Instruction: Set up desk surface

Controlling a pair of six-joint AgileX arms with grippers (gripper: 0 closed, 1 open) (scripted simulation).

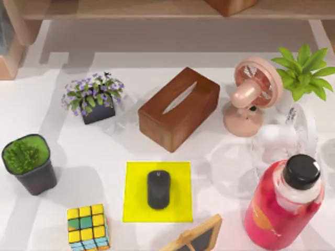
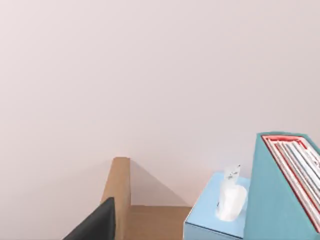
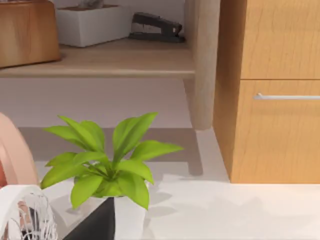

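Desk surface (image 1: 89, 157): broad white tabletop spanning the top view, beneath a light wooden shelf (image 1: 157, 9) along the far edge.
Centre: black mouse (image 1: 158, 189) lying on yellow mat (image 1: 135, 175); brown tissue box (image 1: 178, 108) just behind the mat.
Left side: purple flower pot (image 1: 94, 98), dark pot of green grass (image 1: 29, 163), colour cube (image 1: 87, 227) at the near edge.
Right side: pink fan (image 1: 252, 97), white fan (image 1: 285, 137), leafy plant (image 1: 304, 70), red bottle (image 1: 282, 203) with black cap.
Near edge: small framed slate (image 1: 193, 238), partly cut off.
Left gripper: a dark finger (image 2: 97, 225) seen before a pale wall, blue tissue box (image 2: 212, 215) and file holder (image 2: 285, 185); cannot tell whether spread or pressed together.
Right gripper: a dark finger (image 3: 97, 225) just before the leafy plant; same, cannot tell.
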